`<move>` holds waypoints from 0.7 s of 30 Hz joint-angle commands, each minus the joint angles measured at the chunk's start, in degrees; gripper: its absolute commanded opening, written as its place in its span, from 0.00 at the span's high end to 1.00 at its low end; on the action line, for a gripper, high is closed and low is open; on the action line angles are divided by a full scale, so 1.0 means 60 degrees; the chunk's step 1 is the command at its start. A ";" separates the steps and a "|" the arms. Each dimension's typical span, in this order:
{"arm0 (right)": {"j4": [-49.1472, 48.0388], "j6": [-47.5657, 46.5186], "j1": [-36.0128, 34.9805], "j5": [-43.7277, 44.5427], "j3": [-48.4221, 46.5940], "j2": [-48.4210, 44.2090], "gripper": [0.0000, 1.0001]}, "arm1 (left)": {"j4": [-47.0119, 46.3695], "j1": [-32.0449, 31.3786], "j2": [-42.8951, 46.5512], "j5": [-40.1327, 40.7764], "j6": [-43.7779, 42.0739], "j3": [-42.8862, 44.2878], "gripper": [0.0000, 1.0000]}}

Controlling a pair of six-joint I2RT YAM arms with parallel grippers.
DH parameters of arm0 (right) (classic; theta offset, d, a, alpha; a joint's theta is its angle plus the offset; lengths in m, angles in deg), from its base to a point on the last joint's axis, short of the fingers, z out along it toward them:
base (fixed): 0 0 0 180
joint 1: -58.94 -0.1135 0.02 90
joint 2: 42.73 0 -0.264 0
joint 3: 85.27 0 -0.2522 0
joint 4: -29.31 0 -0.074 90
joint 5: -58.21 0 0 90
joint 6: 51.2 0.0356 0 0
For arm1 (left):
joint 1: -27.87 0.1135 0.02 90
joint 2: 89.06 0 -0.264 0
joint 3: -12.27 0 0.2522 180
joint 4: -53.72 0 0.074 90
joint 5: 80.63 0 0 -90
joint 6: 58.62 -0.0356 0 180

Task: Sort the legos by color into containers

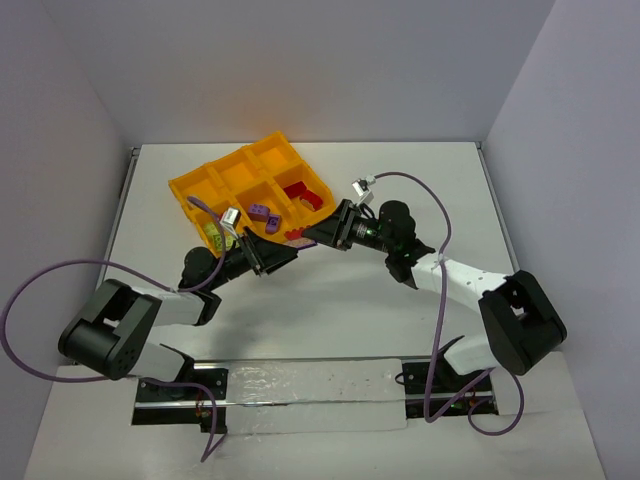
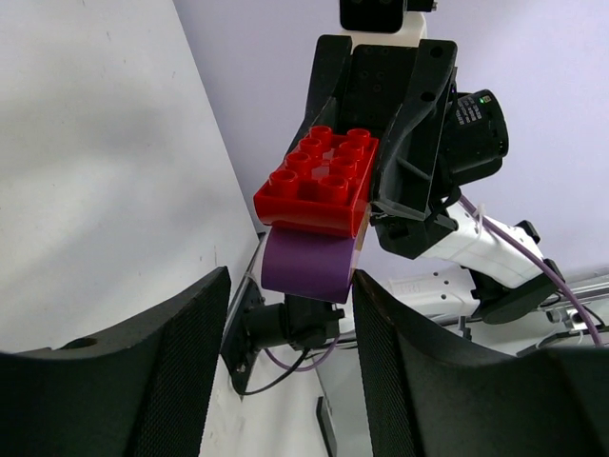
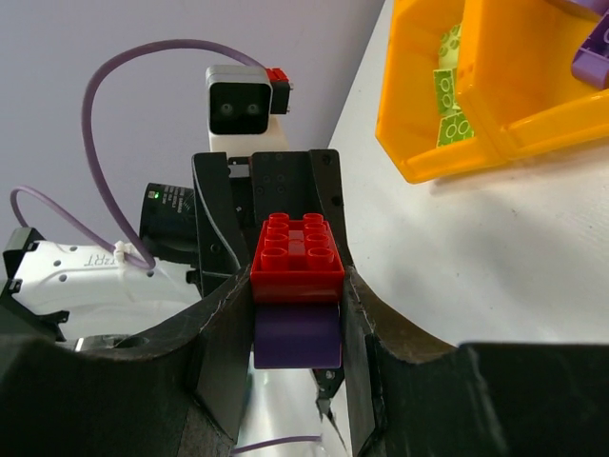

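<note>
My right gripper point(image 3: 297, 286) is shut on a two-brick cluster of legos, a red brick point(image 3: 297, 252) stuck on a purple brick point(image 3: 297, 335), held above the table near the tray. In the left wrist view the same red brick point(image 2: 319, 181) and purple brick point(image 2: 309, 262) hang just past my left gripper point(image 2: 290, 309). Its jaws stand apart, wider than the purple brick; the right fingertip is at the brick's corner and the left one is clear of it. From above, both grippers point(image 1: 265, 255) point(image 1: 310, 235) meet tip to tip in front of the containers point(image 1: 190, 190).
The orange-yellow tray's cells hold purple bricks point(image 1: 266, 217), red bricks point(image 1: 300, 196) and yellow-green bricks point(image 1: 214, 238). The right wrist view shows the tray's near wall point(image 3: 495, 143) with yellow-green bricks point(image 3: 447, 100) inside. A purple cable point(image 1: 60, 280) loops off the left arm.
</note>
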 commanded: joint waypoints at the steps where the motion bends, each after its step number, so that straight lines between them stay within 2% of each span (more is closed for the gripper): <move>1: -0.0837 0.0188 0.0027 -0.0334 -0.0382 0.0077 1.00 | -0.2509 -0.0058 -0.0408 -0.0098 0.0409 0.0171 0.42; 6: -0.0913 0.0237 0.0029 -0.0415 -0.0337 0.0168 1.00 | -0.3179 -0.0058 -0.0598 -0.0043 0.0820 0.0155 0.42; 13: -0.0957 0.0245 0.0025 -0.0520 -0.0366 0.0226 1.00 | -0.3119 -0.0069 -0.0191 0.0027 0.0804 0.0264 0.41; 21: -0.1099 0.0382 0.0014 -0.0623 -0.0366 0.0201 1.00 | -0.1776 -0.0093 0.0607 -0.0016 -0.0070 0.0449 0.28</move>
